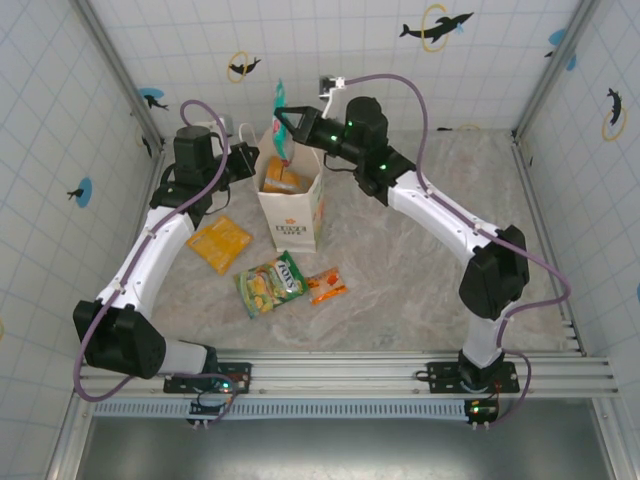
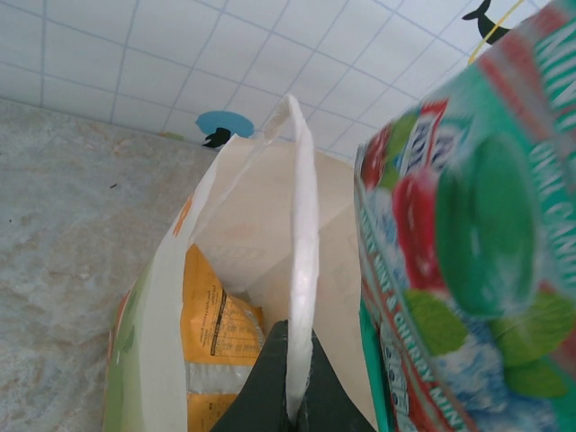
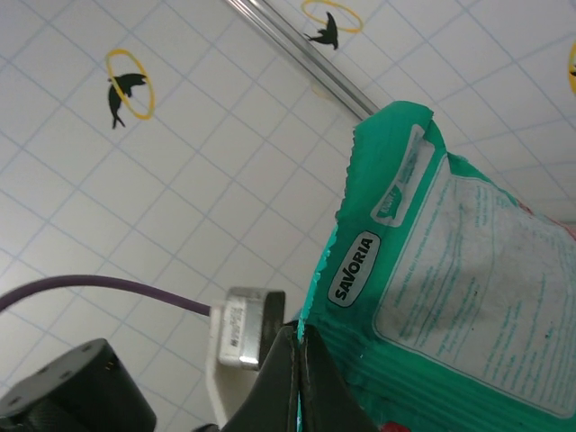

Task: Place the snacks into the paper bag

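Observation:
The white paper bag (image 1: 291, 205) stands open at the back middle of the table, with an orange packet (image 1: 281, 180) inside it. My left gripper (image 2: 300, 409) is shut on the bag's rim (image 2: 304, 270) and holds the mouth open; the orange packet (image 2: 216, 319) shows inside. My right gripper (image 3: 300, 346) is shut on the edge of a teal packet (image 3: 450, 297). This teal packet (image 1: 279, 115) hangs just above the bag's mouth, and it also shows close up in the left wrist view (image 2: 468, 234). Three snacks lie in front of the bag: orange (image 1: 219, 244), green (image 1: 271, 283), small orange (image 1: 326, 286).
Tiled walls close in the table on the left, back and right. Bare marble table (image 1: 420, 260) stretches to the right of the bag. The arms' base rail (image 1: 350, 370) runs along the near edge.

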